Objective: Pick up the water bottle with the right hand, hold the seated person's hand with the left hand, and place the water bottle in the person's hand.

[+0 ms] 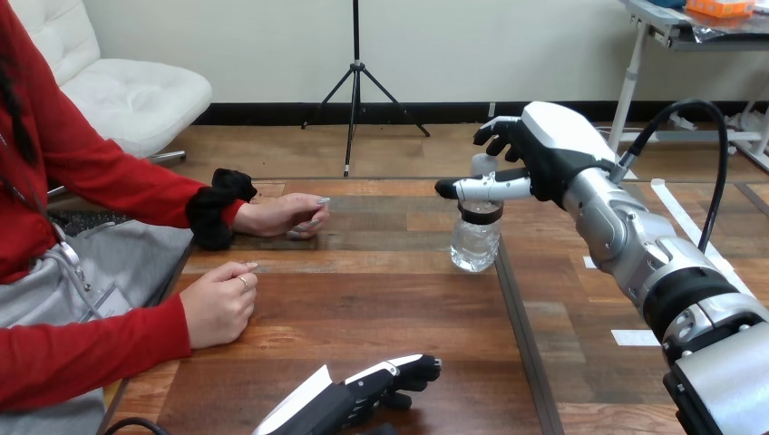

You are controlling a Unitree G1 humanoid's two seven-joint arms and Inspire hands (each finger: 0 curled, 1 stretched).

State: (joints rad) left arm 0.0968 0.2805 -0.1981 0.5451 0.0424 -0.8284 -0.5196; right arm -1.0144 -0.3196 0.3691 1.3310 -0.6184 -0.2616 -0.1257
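One bottle (475, 237) in play, and it's standing upright on the table (363, 308), clear, with a dark band round its neck. The right hand (544, 149) is on its top: thumb (481, 188) laid straight across the front of the neck, fingers (497, 136) spread open above and behind the cap. That's an open hand around the bottle's upper part, while its base sits on the wood. The silver right arm runs away from the bottle to the right and down toward the view's bottom corner.

Two robot hands, then, and the left hand (376, 388) is well apart from the bottle, left of it and nearer the robot, low over the table. Its fingers are loosely bent and relaxed, with nothing in them.

Two hands from the person as well, both left of the bottle, both lying on the table and both empty. The person's far hand (288, 216) lies about level with the bottle, fingers curled in, clearly apart from it. The person's near hand (220, 299) sits further left of the bottle and closer to the robot, in a loose fist.
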